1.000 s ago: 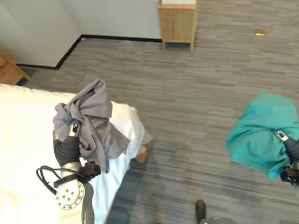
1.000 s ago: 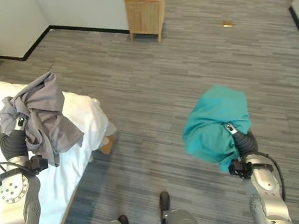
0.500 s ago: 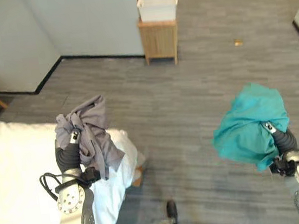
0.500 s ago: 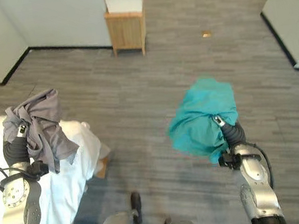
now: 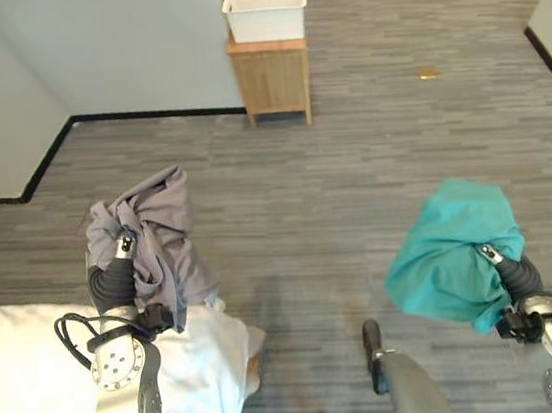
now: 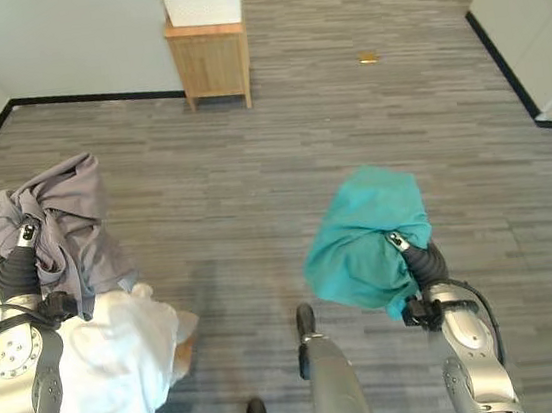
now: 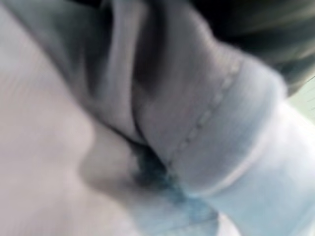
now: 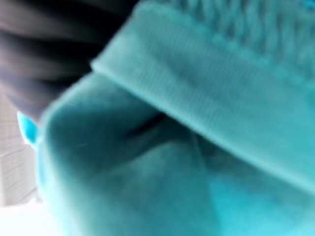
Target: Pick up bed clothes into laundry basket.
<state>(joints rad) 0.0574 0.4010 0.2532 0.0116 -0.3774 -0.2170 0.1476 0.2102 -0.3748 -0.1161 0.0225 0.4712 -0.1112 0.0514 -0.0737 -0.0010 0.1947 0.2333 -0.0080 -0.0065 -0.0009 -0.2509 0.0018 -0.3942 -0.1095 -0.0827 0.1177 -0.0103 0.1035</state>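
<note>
Two bunched cloths aloft: grey knit garment [image 5: 154, 237], teal fleece garment [image 5: 453, 250].

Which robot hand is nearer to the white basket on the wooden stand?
Left. The left robot hand, under grey cloth, is nearer the white basket; the right robot hand, under teal cloth, is farther.

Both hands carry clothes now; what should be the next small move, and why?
Probably walk toward the white plastic laundry basket on the small wooden cabinet. The grey crumpled garment drapes over the left hand, the teal crumpled garment over the right, and the basket stands far across the grey floor.
</note>
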